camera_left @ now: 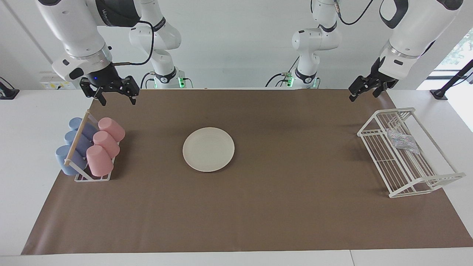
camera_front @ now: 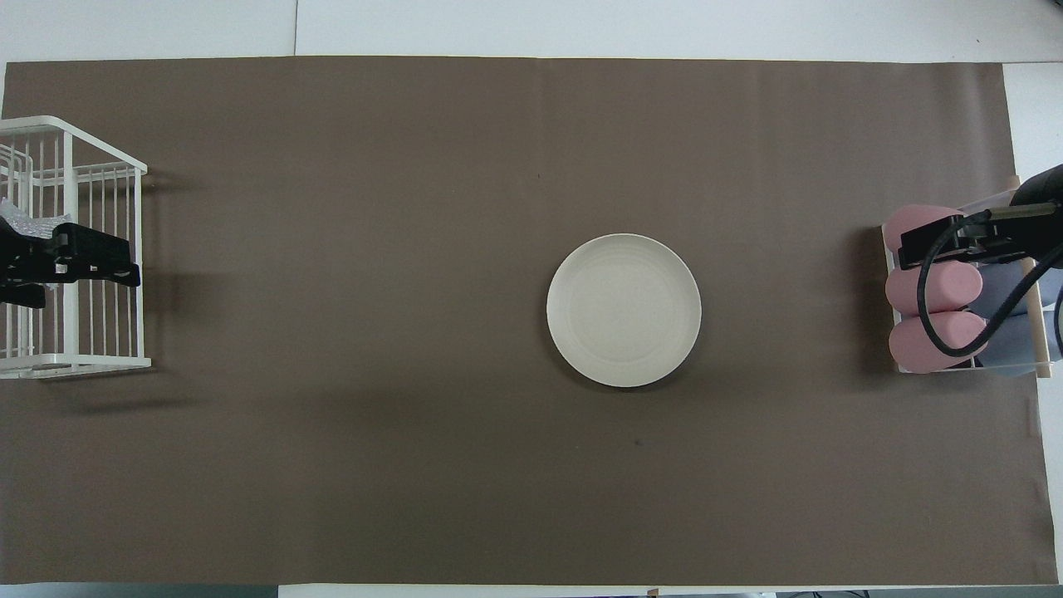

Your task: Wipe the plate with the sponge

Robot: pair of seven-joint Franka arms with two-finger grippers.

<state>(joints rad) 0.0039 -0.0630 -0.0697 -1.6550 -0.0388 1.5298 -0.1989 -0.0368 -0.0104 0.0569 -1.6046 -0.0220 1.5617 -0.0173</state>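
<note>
The right pincer (camera_left: pixel 115 95) hangs in the air with its fingers spread wide and nothing between them, at the right arm's end of the desk (camera_left: pixel 22 147). Below it stands a white cup rack (camera_left: pixel 92 177) with three pink cups (camera_left: pixel 105 144) and three blue cups (camera_left: pixel 72 147) standing upside down.

The left pincer (camera_left: pixel 366 88) is raised too, wide apart and empty, at the left arm's end. Below it, farther from the robots, sits a white wire dish rack (camera_left: pixel 402 173); the sponge (camera_left: pixel 403 140), silvery and speckled, lies in that rack, well apart from the pincer's tips.

The plate (camera_left: pixel 208 149) rests flat on the brown mat (camera_left: pixel 258 207) between the two pincers, closer to the right one, touched by neither.
</note>
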